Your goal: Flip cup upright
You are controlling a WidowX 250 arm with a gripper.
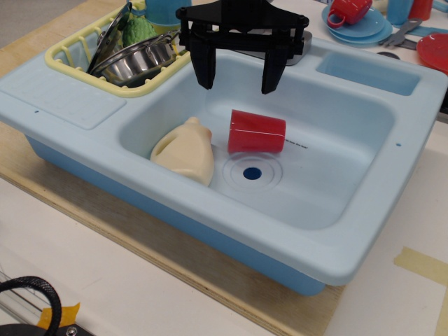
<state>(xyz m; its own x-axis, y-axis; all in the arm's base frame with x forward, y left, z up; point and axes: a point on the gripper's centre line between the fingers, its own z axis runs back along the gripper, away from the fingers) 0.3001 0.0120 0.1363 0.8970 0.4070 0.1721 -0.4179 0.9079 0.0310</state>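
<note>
The red cup (pixel 256 131) lies on its side in the basin of the light blue toy sink (pixel 350 231), just behind the drain (pixel 252 173). Its long axis runs left to right. My black gripper (pixel 238 87) hangs above the back of the basin, open and empty, its two fingers pointing down. It is above and a little behind the cup, apart from it.
A cream toy bottle (pixel 186 149) lies in the basin left of the cup. A yellow dish rack (pixel 70 52) with a steel pot (pixel 136 59) stands at the back left. A red mug (pixel 348 10) on blue plates (pixel 371 29) sits at the back right.
</note>
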